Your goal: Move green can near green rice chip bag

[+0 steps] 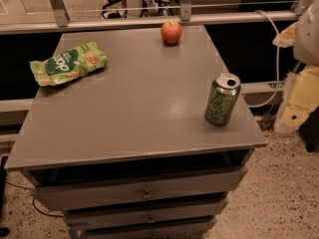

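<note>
Mid green with pale yellowish markings and a silver top on the green can (222, 99). Brighter green, white lettering and pictured pale round chips on the green rice chip bag (69, 63). Red fading to orange-yellow on the apple (171, 32). Plain matte grey across the table (134, 113), and likewise on the drawer fronts (139, 193). Cream and pale yellow on the gripper (298, 103), at the right edge beyond the table. Beige with dark speckles over the floor (279, 193).

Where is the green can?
The green can stands near the table's front right corner, far from the green rice chip bag; the tool is beyond that edge.
</note>
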You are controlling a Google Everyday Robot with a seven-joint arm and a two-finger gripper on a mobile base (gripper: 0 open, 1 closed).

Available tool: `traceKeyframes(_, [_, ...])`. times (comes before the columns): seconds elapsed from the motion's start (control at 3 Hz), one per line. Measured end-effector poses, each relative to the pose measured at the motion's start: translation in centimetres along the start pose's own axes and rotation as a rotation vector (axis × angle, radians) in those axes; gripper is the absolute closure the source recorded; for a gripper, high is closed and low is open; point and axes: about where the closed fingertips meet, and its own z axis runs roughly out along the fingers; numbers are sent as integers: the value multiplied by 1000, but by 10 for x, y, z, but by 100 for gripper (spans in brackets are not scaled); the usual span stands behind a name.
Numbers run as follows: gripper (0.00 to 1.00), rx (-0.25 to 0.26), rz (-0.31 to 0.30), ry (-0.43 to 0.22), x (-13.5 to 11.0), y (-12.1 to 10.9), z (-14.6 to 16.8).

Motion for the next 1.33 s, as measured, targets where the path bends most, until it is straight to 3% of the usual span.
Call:
traceKeyframes(0.67, [0,8,6,-39,-1,-2,4])
traceKeyframes(1.0, [0,19,40,-147,-2,-12,20])
traceKeyframes(1.33, [0,32,82,-341,-11,-34,52])
